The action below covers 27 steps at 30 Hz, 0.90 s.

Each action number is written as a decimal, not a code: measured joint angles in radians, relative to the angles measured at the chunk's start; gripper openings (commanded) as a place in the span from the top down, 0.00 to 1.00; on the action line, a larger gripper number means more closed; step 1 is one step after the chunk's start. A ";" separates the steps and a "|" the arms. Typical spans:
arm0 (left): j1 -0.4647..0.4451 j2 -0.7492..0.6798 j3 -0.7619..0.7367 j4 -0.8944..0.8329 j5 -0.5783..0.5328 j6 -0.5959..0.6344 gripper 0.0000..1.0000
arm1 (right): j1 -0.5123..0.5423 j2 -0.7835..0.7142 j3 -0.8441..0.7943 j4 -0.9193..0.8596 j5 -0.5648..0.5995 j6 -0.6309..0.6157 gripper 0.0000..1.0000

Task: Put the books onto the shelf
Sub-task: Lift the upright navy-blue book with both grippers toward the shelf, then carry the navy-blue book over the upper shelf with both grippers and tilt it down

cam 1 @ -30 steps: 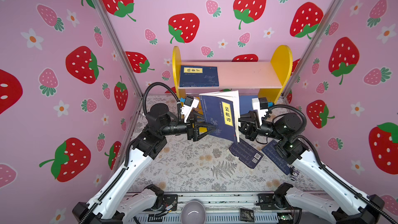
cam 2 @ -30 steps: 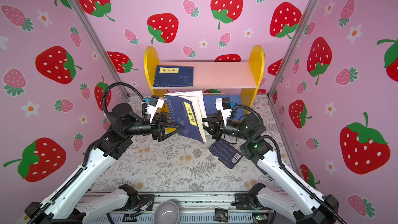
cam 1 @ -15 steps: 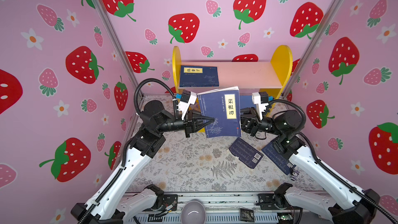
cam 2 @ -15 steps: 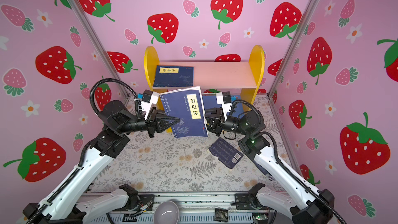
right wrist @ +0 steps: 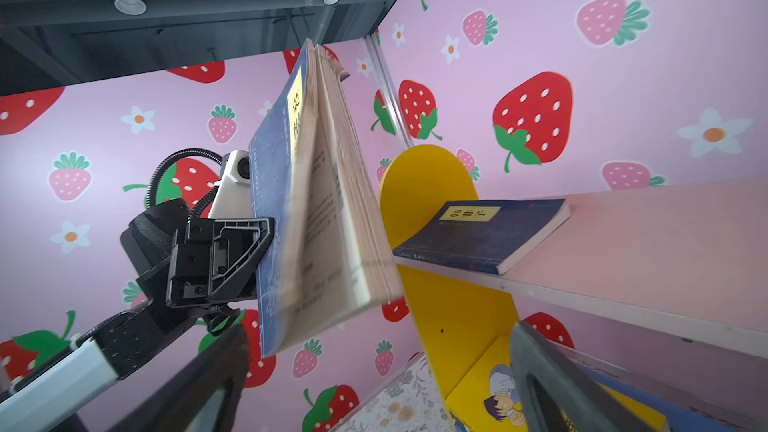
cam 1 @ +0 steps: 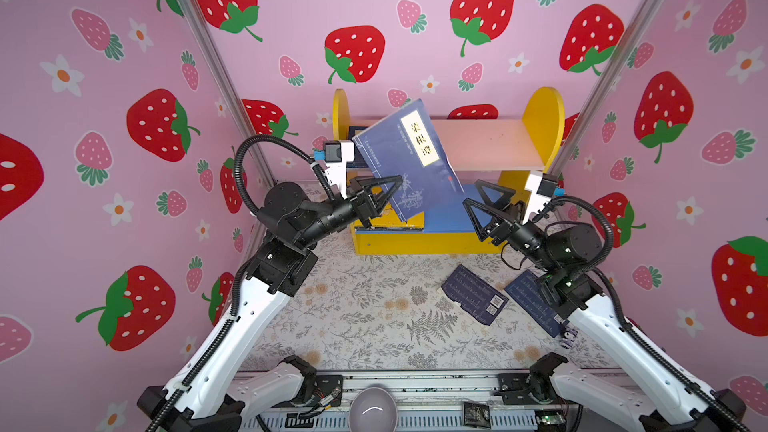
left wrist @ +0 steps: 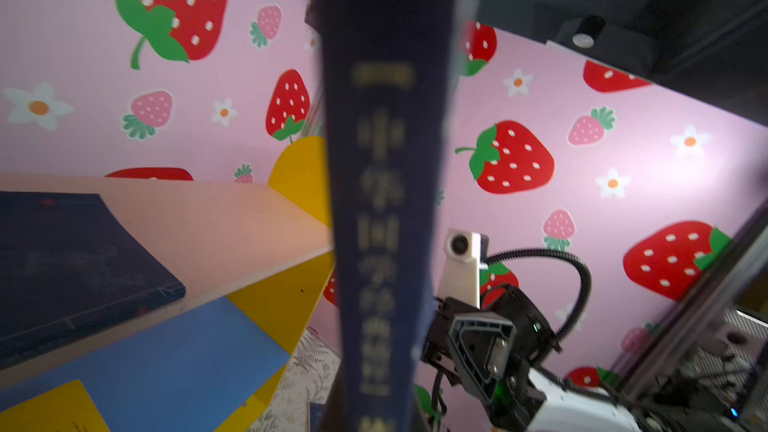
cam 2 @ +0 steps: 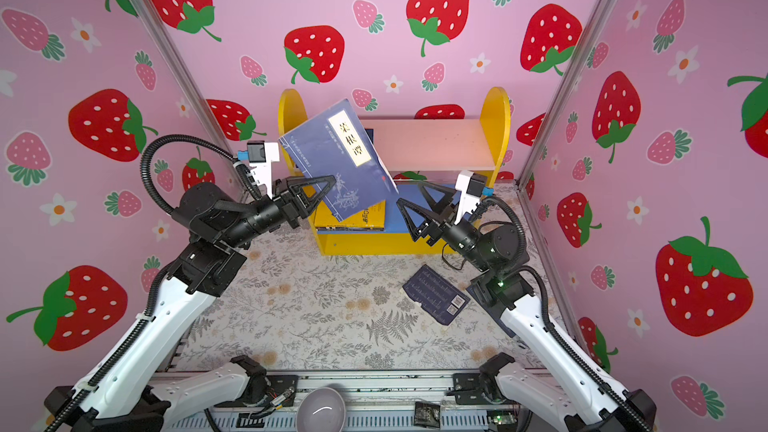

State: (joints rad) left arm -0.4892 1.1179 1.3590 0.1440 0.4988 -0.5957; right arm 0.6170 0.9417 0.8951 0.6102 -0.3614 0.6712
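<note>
The handover is done. A second ago the right end effector (cam 1: 471, 193) was pinching the blue book (cam 1: 411, 160) low in front of the shelf (cam 1: 544, 118) while the left one waited with its fingers spread. Now the left end effector (cam 1: 395, 189) is clamped on the book's lower spine corner, and the right one has let go, its fingers wide apart and empty just right of the book.

The book has also risen and swung toward the far side. It hangs tilted in the air, label up, with its top corner over the left part of the pink upper board (cam 1: 490, 143), where another blue book (right wrist: 482, 234) already lies flat. To my eye it only needs laying down.

A yellow book (cam 2: 361, 218) sits on the lower board. Two dark books (cam 1: 473, 299) wait on the tabletop (cam 1: 353, 305) near the right arm.

The left arm comes up from the near left, with its wrist roughly level and pointing right. The right arm is bent by the right wall and points left toward the lower board.
</note>
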 measured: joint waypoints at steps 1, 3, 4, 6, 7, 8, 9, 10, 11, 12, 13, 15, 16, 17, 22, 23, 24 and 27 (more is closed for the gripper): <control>0.000 0.018 0.016 0.017 -0.046 -0.019 1.00 | 0.000 -0.001 -0.011 0.024 0.016 0.001 0.00; 0.001 0.066 0.056 0.045 -0.127 -0.061 1.00 | 0.000 0.021 -0.018 0.080 0.018 0.008 0.00; 0.001 0.095 0.078 0.064 -0.160 -0.087 1.00 | 0.000 0.044 -0.018 0.119 0.009 0.018 0.00; 0.001 0.147 0.109 0.099 -0.208 -0.132 1.00 | 0.000 0.113 -0.011 0.209 -0.029 0.057 0.02; 0.000 0.174 0.121 0.117 -0.230 -0.157 1.00 | 0.000 0.157 0.000 0.248 -0.052 0.084 0.03; -0.002 0.198 0.127 0.138 -0.249 -0.183 1.00 | 0.000 0.206 0.015 0.289 -0.077 0.116 0.04; -0.005 0.215 0.127 0.154 -0.268 -0.200 1.00 | 0.000 0.248 0.029 0.323 -0.099 0.147 0.05; -0.011 0.233 0.127 0.169 -0.285 -0.219 1.00 | 0.000 0.300 0.049 0.369 -0.125 0.189 0.06; -0.021 0.249 0.126 0.187 -0.304 -0.230 1.00 | 0.000 0.343 0.068 0.409 -0.146 0.231 0.07; -0.033 0.258 0.123 0.200 -0.323 -0.234 1.00 | 0.000 0.380 0.087 0.443 -0.163 0.270 0.08; -0.051 0.264 0.119 0.209 -0.348 -0.233 1.00 | 0.000 0.418 0.110 0.477 -0.180 0.314 0.10; -0.096 0.263 0.105 0.227 -0.393 -0.220 1.00 | 0.000 0.479 0.154 0.543 -0.206 0.391 0.13; -0.115 0.261 0.102 0.233 -0.407 -0.215 1.00 | 0.000 0.505 0.177 0.584 -0.216 0.433 0.14; -0.130 0.261 0.098 0.246 -0.415 -0.211 1.00 | 0.000 0.526 0.192 0.622 -0.224 0.470 0.15; -0.155 0.246 0.066 0.315 -0.441 -0.216 1.00 | 0.000 0.601 0.258 0.773 -0.246 0.637 0.34; -0.155 0.246 0.061 0.325 -0.447 -0.217 1.00 | 0.000 0.611 0.264 0.792 -0.246 0.659 0.38; -0.155 0.246 0.057 0.334 -0.451 -0.219 1.00 | 0.000 0.622 0.269 0.811 -0.246 0.682 0.44; -0.155 0.246 0.049 0.344 -0.457 -0.223 1.00 | 0.000 0.642 0.272 0.824 -0.245 0.727 0.56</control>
State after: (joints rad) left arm -0.6445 1.3640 1.4078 0.4885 0.0414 -0.8185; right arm 0.6170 1.5833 1.1671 1.4345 -0.6067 1.3983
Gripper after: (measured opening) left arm 0.119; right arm 0.493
